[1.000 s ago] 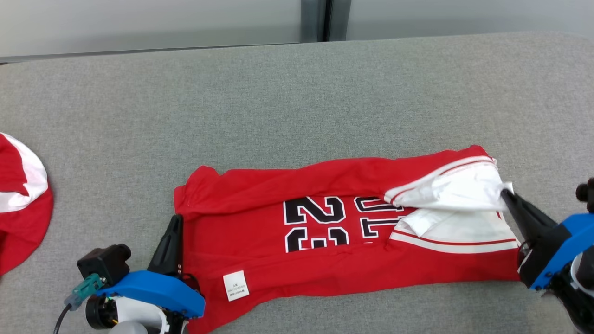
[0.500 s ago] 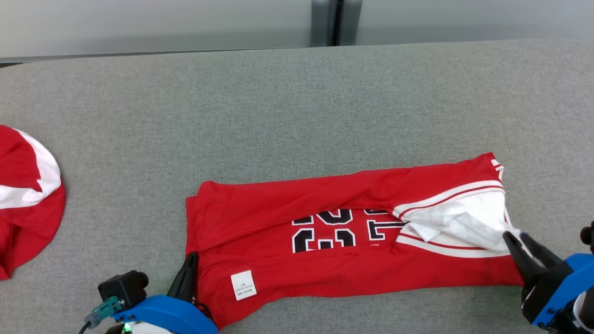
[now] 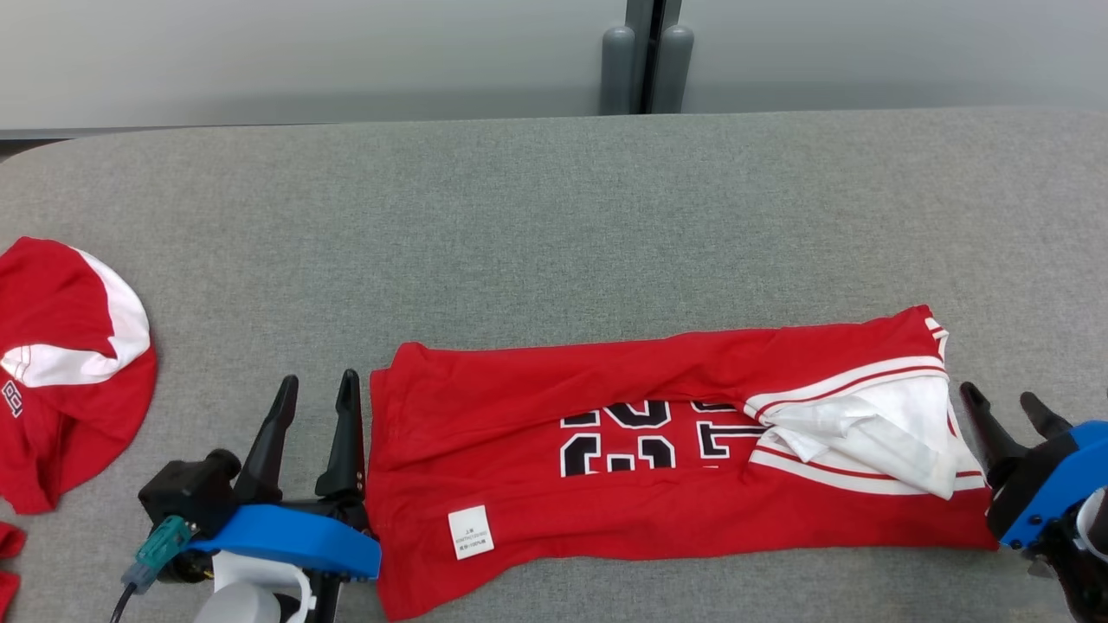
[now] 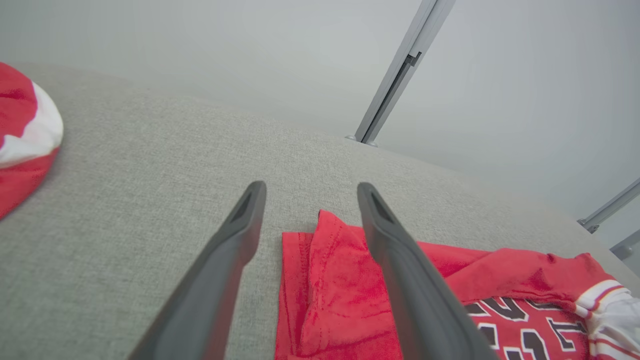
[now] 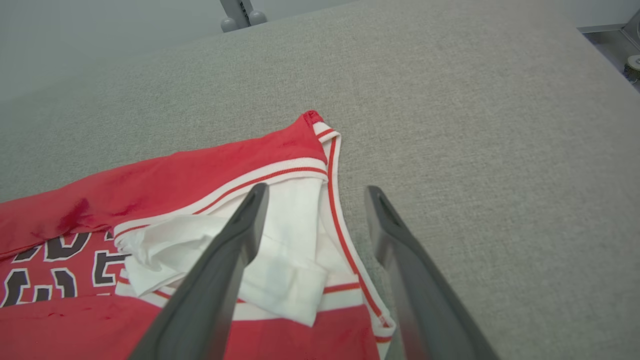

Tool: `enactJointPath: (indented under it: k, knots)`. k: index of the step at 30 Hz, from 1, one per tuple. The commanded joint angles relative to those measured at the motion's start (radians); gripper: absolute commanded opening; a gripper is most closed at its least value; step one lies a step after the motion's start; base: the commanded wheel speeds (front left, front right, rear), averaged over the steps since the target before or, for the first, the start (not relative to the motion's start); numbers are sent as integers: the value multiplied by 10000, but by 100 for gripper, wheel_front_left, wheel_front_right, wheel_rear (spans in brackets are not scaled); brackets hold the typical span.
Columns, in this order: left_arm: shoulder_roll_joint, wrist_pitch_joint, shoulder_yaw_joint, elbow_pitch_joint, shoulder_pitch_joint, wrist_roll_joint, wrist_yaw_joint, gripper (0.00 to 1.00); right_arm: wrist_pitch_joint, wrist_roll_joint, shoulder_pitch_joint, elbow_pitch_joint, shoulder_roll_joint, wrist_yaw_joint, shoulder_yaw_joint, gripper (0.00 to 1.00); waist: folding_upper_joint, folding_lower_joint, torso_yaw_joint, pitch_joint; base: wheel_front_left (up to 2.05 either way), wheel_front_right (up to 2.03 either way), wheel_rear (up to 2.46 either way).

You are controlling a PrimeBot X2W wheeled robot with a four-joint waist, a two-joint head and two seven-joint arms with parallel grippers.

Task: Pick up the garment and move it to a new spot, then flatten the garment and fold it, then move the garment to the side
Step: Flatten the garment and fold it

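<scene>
The garment is a red jersey with black-and-white numbers and white trim, lying folded lengthwise on the grey table. A white label shows near its left end. My left gripper stands open just off the jersey's left edge, nothing between its fingers. The left wrist view has the garment's corner under the open gripper. My right gripper is open beside the jersey's white right end. Seen from the right wrist, the open gripper hangs over the white trim.
A second red-and-white garment lies bunched at the table's left edge, also seen as a red-and-white heap in the left wrist view. Behind the table stands a pale wall with a grey post.
Both grippers opened and let go of the jersey's ends; it now lies flat. The head camera tilted, shifting the scene down and right.
</scene>
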State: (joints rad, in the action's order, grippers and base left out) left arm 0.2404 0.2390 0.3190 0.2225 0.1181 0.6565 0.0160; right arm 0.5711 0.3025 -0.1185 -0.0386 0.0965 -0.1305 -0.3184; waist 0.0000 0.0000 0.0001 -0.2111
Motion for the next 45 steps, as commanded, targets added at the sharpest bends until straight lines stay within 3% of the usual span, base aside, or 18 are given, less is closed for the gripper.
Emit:
enactJointPath:
  k: [1, 7, 14, 23, 31, 32, 33, 34, 45]
  knots:
    - [30, 136, -31, 220, 388, -358, 48, 100, 39, -112, -256, 339, -85, -5, 55, 100, 0, 0, 29, 32, 0, 0, 0]
    - [-100, 269, -242, 860, 1247, -1572, 61, 100, 90, -282, -789, 1528, -216, -5, 65, 100, 0, 0, 115, 60, 0, 0, 0]
    - [-388, 268, -776, 1290, 1602, -2342, 455, 100, -144, -533, -1118, 2488, -235, -5, -146, 100, 0, 0, 375, -55, 0, 0, 0]
    - [-488, 270, -1000, 1829, 2181, -2674, 718, 100, 633, -1426, -1415, 3304, -124, -5, -437, 100, 0, 0, 510, -117, 0, 0, 0]
    - [-430, 271, -1062, 1971, 2294, -2742, 827, 100, 1498, -1144, -1495, 3733, -219, -14, 173, 100, 0, 0, 321, -114, 0, 0, 0]
    - [-434, 271, -1093, 1977, 2272, -2735, 833, 100, 1506, -1044, -1514, 3742, -186, -16, 305, 93, 0, 0, 282, -107, 0, 0, 0]
    - [-431, 271, -1149, 1974, 2233, -2721, 835, 100, 1421, -939, -1565, 3738, -161, -16, 397, 40, 0, 0, 226, -97, 0, 0, 0]
    - [-436, 269, -1187, 1973, 2185, -2707, 840, 100, 1344, -859, -1612, 3733, -108, -16, 504, 0, 0, 0, 179, -85, 0, 0, 0]
    - [-443, 271, -1597, 1892, 1588, -2614, 862, 100, 507, -422, -1621, 3433, 717, -2, 186, 0, 0, 0, -251, 236, 0, 0, 0]
